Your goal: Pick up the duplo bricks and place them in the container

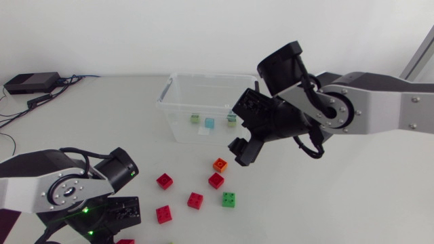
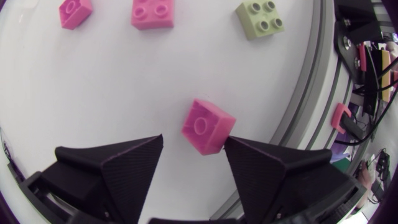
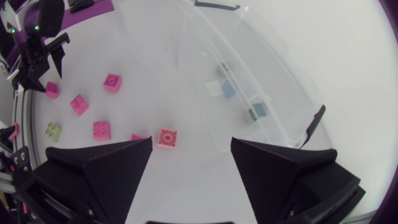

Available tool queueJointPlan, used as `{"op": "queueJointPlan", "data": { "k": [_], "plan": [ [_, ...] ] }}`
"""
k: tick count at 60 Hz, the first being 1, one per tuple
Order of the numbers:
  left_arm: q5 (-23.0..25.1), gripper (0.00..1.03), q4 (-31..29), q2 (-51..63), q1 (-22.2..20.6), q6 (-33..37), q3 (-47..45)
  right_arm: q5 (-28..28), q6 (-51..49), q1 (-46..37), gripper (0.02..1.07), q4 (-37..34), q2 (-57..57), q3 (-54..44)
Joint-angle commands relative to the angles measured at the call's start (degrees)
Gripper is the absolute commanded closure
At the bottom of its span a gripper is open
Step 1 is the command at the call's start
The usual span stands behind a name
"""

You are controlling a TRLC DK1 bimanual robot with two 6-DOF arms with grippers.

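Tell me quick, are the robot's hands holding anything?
Left gripper: open, a brick lies at its fingertips, not gripped.
Right gripper: open, holding nothing.

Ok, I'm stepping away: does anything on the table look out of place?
Nothing spilled or damaged. One brick, at the open left hand, lies near the edge of the table, but clear of it.
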Motion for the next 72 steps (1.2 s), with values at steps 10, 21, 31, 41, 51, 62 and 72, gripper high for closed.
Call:
{"op": "queueJointPlan", "data": {
  "k": [10, 21, 31, 41, 51, 62, 72],
  "plan": [
    [2.4, 0.67, 0.2, 1.6, -2.5, -1.3, 0.9, -6.4, -8.6, 3.0, 0.16, -2.6, -1.7, -7.1],
    [5.9, 0.67, 1.6, -2.8, -1.8, -1.1, 3.5, -9.0, -14.4, 7.2, 0.15, -3.7, -3.6, -10.4],
    [8.2, 0.67, 2.6, -7.2, -1.1, -1.2, 5.8, -9.1, -15.3, 8.3, 0.15, -3.8, -2.7, -10.3],
    [9.1, 0.55, 1.9, -14.7, -2.9, 6.7, 0.2, -9.3, -15.5, 8.2, 0.15, -4.0, -2.7, -11.2],
    [9.1, 0.07, 1.7, -17.1, 4.3, 21.6, -1.2, -9.3, -15.7, 8.1, 0.15, -3.6, -2.1, -12.7],
    [9.1, 0.07, 2.3, -12.5, 1.2, 22.8, 0.1, -9.3, -15.6, 8.0, 0.15, -3.6, -2.6, -13.5],
    [9.0, 0.07, 4.7, -7.9, -2.2, 23.0, -0.3, -9.3, -15.8, 7.9, 0.15, -3.6, -3.1, -14.9]
  ]
}}
